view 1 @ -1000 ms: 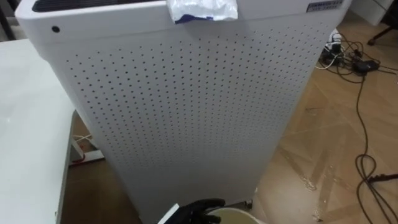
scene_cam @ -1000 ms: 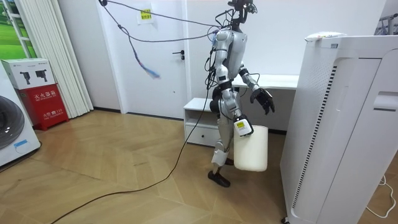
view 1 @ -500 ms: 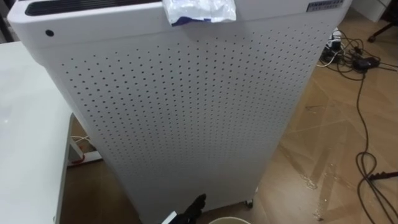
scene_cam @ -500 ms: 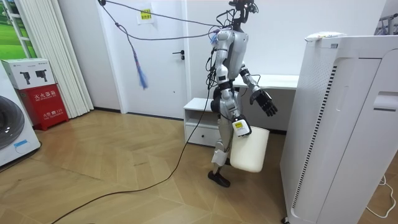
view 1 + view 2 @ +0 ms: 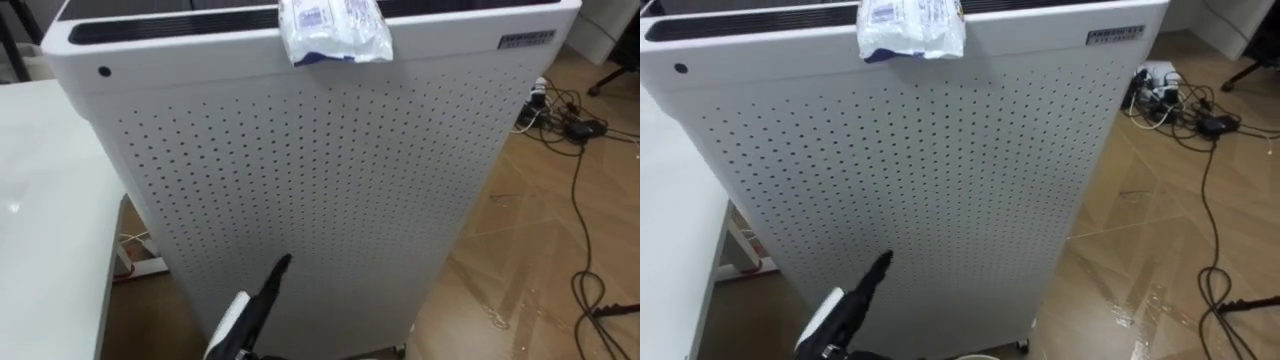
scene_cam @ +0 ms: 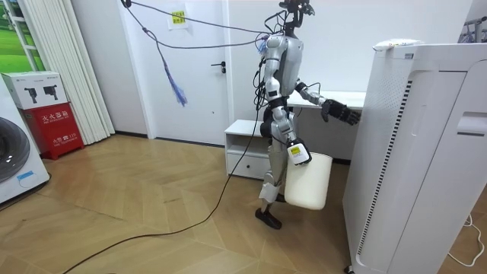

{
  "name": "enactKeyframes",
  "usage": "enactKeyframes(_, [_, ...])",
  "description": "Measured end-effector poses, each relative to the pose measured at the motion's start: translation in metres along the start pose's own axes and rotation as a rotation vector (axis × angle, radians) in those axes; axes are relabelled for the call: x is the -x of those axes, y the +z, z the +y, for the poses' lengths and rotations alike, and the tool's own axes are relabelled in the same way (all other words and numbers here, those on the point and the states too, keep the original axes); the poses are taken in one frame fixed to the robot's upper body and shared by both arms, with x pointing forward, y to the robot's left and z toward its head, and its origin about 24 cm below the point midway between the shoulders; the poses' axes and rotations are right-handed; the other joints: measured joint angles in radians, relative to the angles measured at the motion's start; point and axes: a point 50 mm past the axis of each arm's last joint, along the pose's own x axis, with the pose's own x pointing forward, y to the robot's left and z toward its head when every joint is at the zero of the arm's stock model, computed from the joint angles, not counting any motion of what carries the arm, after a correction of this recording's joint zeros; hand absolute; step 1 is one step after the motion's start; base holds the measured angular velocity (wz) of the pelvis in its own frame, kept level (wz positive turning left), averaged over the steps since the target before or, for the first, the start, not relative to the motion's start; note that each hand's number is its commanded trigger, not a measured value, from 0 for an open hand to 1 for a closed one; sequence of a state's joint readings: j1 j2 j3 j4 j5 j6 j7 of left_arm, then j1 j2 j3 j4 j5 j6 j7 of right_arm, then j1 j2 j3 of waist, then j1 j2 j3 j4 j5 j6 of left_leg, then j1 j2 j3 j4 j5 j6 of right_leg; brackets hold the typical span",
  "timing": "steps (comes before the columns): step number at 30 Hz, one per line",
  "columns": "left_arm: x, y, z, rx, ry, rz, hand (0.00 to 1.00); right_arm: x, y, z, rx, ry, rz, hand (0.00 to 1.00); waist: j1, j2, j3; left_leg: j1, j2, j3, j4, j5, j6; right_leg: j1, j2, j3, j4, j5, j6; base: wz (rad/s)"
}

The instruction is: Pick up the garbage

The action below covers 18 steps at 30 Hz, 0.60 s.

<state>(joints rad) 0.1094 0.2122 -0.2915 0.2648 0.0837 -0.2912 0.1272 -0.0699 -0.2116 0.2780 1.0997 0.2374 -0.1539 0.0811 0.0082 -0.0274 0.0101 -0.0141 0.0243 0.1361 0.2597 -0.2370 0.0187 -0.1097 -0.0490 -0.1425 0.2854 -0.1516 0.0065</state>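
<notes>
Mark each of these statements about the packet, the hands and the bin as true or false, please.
1. The packet lies on top of the purifier. True.
2. The left hand holds the packet. False: it is open, below the packet and apart from it.
3. The bin stands on the floor. False: it hangs at the right hand, off the floor.
4. Cables lie on the floor to the purifier's right. True.

Purifier: white, front panel covered in a regular grid of small dark holes, dark slot along the top. Wrapper: white with blue print. Surface: plain white. Floor: light brown wood planks. Cables: black. Left hand: black. Bin: cream.
</notes>
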Motion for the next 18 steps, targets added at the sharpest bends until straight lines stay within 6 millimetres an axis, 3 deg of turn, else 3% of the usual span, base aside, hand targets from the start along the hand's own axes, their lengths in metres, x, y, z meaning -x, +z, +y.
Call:
enactKeyframes(6, [0.001, 0.029, 0.03, -0.031, 0.232, -0.164, 0.0, 0.003, -0.004, -0.007, -0.027, -0.04, -0.017, 1.0, 0.029, -0.002, -0.0026, 0.019, 0.001, -0.01, -0.007, 0.0, 0.0, 0.028, 0.001, -0.01, -0.014, 0.002, 0.002, 0.05])
enactKeyframes(14, [0.003, 0.049, 0.037, -0.106, 0.384, -0.287, 0.0, 0.005, -0.012, -0.001, -0.038, -0.043, 0.002, 1.0, 0.031, -0.004, -0.0019, 0.029, 0.0, -0.045, -0.009, 0.0, 0.0, 0.058, 0.002, -0.027, -0.036, 0.003, 0.003, 0.09])
enactKeyframes(18, [0.007, 0.075, 0.042, -0.102, 0.469, -0.428, 0.0, 0.007, -0.02, -0.001, -0.039, -0.051, 0.029, 1.0, 0.042, -0.004, -0.0008, 0.044, 0.0, -0.046, -0.018, 0.0, -0.001, 0.067, 0.003, -0.027, -0.035, 0.003, 0.003, -0.05])
